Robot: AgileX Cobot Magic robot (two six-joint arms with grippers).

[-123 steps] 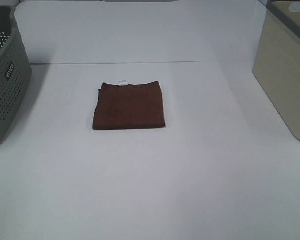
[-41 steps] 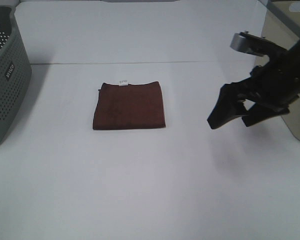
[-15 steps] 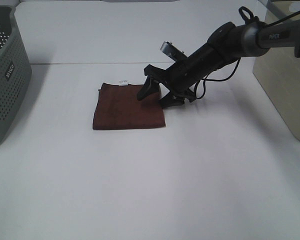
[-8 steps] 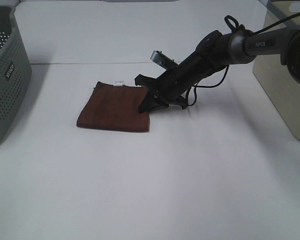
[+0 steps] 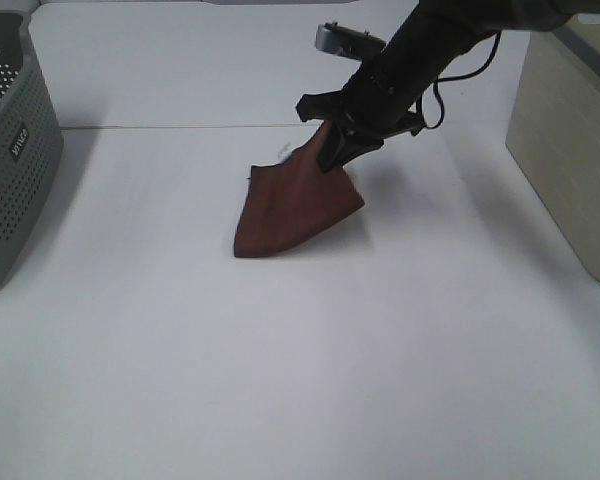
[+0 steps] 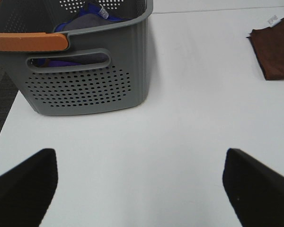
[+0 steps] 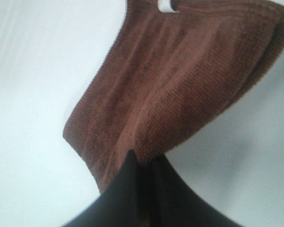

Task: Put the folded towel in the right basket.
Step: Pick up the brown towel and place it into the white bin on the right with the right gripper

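Over surface [image 5: 300, 380] centre | right jaws clamped on towel [image 5: 295, 205] edge | towel now lifted, was flat; low tip near surface | left jaws wide | right basket [image 5: 565, 150] next

Bare table [image 5: 450, 320] lies open between hanging towel [image 5: 292, 205] and beige basket [image 5: 565, 160] at right edge; basket's tall side wall blocks a low path in. Towel's bottom corner touches table. Grey basket [image 5: 10, 170] far left, well apart from the towel.

R end effector [image 5: 332, 160]: pts down, pinched tight | L end effector [image 6: 139, 183]: fingers spread wide
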